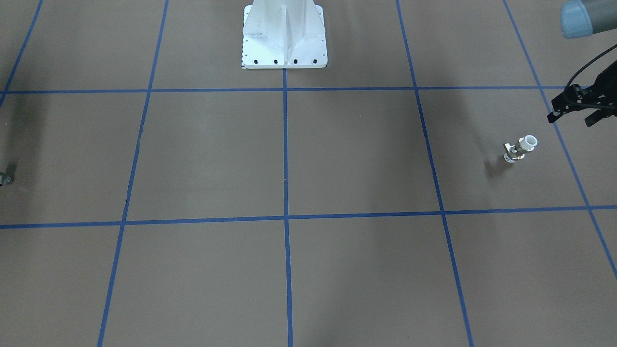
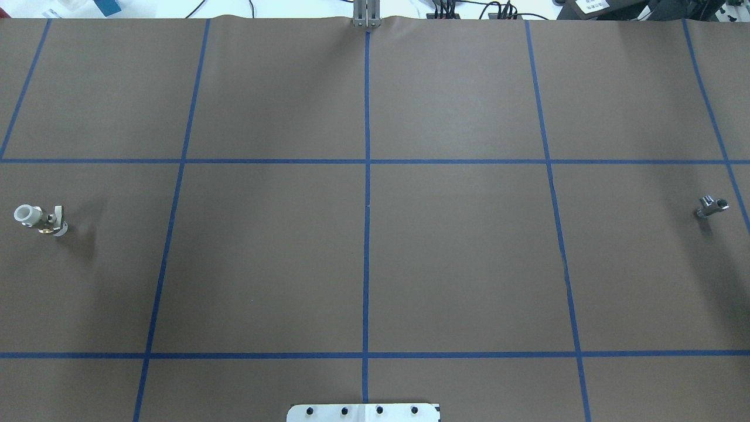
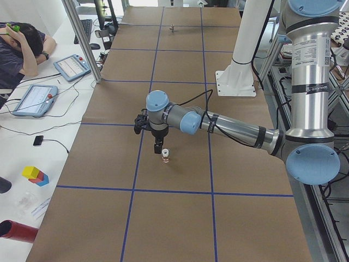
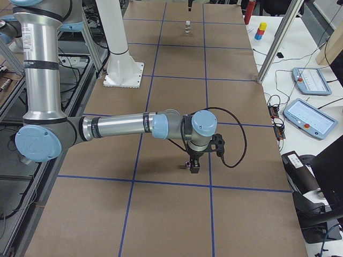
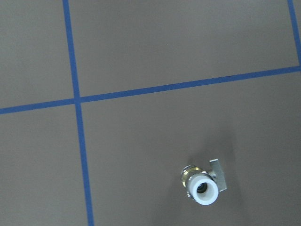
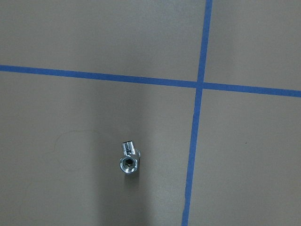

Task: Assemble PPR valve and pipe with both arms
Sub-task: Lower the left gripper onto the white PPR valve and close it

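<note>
Two parts are sitting well apart on the brown table [image 2: 457,264], with the valve [image 2: 40,218] at its left end and the pipe [image 2: 711,207] at its right end. The valve is standing upright on one end with its white mouth facing up, brass band below it and handle tab sticking out sideways. The pipe is resting on the paper with its open mouth facing up and a short threaded stub angling off to one side.

The left arm [image 3: 234,128] is reaching out well above the table. The left gripper [image 3: 158,147] is hovering well above the valve and a little off to one side, not touching it. Its jaws are partly cut off in the front view, but they are open.

The right arm [image 4: 123,127] is stretching out in the same way, and the right gripper [image 4: 193,165] is hanging well above the table near a blue tape line [image 4: 161,182]. It shows only from the side, but it is open. The pipe is hiding behind it there.

Neither wrist camera is showing fingers. Each is looking straight down on its part.
</note>
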Motion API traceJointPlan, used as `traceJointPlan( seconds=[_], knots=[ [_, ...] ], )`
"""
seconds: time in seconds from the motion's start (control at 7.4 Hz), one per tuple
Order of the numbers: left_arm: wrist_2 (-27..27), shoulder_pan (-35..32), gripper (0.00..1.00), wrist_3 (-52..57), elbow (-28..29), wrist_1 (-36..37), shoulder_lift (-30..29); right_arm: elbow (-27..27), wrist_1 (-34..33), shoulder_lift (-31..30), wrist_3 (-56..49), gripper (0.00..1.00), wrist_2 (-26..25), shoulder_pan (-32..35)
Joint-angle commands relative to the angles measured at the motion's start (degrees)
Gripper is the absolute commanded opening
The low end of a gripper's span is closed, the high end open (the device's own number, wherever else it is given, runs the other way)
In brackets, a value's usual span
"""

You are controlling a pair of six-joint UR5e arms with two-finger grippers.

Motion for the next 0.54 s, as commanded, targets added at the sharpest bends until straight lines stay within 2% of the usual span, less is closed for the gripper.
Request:
traceJointPlan(
  seconds=[0.0,0.14,0.41],
  knots=[
    [3.58,4.66,1.00,-3.97,0.65,-0.69,-0.81,-0.08,0.00,0.03,0.00,0.99,0.00,0.00],
    [3.68,5.37,1.00,-4.06,1.79,-1.39,-0.81,-0.08,0.00,0.03,0.00,0.99,0.00,0.00],
    [3.69,6.08,1.00,-4.23,7.74,-8.21,-0.90,-0.08,0.00,0.03,0.00,0.99,0.00,0.00]
  ],
)
